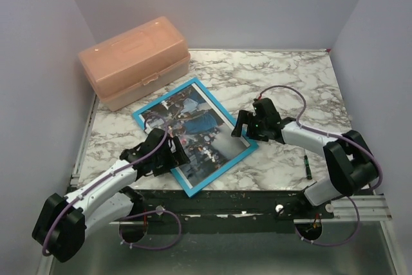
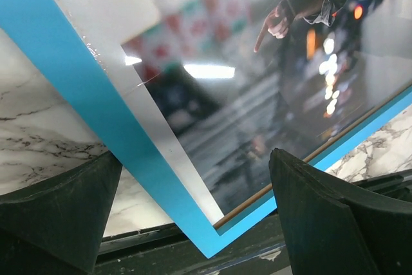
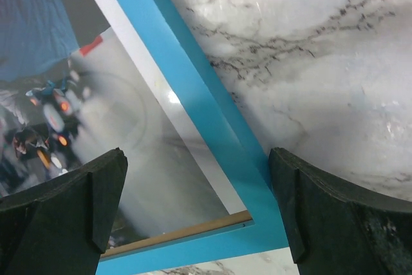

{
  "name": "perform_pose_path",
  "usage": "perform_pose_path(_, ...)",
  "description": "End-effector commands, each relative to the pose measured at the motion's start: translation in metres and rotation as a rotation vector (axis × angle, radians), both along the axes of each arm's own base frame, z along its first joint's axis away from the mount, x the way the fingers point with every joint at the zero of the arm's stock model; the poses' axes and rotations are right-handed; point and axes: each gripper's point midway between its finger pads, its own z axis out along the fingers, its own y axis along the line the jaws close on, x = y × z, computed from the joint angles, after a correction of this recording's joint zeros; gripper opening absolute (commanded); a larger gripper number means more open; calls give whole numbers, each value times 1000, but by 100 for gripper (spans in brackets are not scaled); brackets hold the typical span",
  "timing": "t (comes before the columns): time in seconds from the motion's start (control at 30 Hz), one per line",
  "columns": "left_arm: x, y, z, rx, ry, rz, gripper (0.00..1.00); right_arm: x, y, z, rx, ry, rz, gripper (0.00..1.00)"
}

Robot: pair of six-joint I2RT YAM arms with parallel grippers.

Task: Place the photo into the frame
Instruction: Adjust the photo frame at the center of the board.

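Note:
The blue frame (image 1: 164, 97) lies flat and turned diagonally on the marble table, with the photo (image 1: 196, 130) face up inside its rails. My left gripper (image 1: 172, 152) hangs open over the frame's near corner. In the left wrist view that blue corner (image 2: 212, 239) sits between my spread fingers (image 2: 58, 210), with the photo (image 2: 257, 94) behind it. My right gripper (image 1: 243, 125) is open above the frame's right corner (image 3: 257, 236), and the photo (image 3: 84, 107) fills the left of that view. A thin brown strip runs between the photo's edge and the rail. Neither gripper holds anything.
A translucent peach plastic box (image 1: 135, 61) stands at the back left, close to the frame's far corner. A small dark pen-like tool (image 1: 308, 167) lies on the marble at the right. The table's black front edge (image 1: 225, 201) runs just below the frame's near corner. Walls close in both sides.

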Motion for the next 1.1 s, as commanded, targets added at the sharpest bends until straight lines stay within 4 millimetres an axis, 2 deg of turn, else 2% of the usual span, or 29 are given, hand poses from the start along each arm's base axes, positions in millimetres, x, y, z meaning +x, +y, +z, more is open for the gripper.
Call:
perform_pose_path(0.0, 25, -39, 25, -117, -103, -148, 99, -80, -3, -27, 81, 233, 46, 100)
perform_pose_path(0.23, 48, -75, 44, -145, -129, -289, 99, -121, 4, -13, 190, 232, 52, 100)
perform_pose_path(0.67, 98, -155, 53, -90, -99, -488, 98, -164, 30, -3, 237, 244, 148, 100)
perform_pose_path(0.87, 125, -169, 56, -12, -119, -500, 99, -180, 58, 6, 252, 228, 229, 100)
perform_pose_path(1.07, 141, -172, 57, 46, -127, -512, 98, -206, 106, 17, 280, 202, 376, 100)
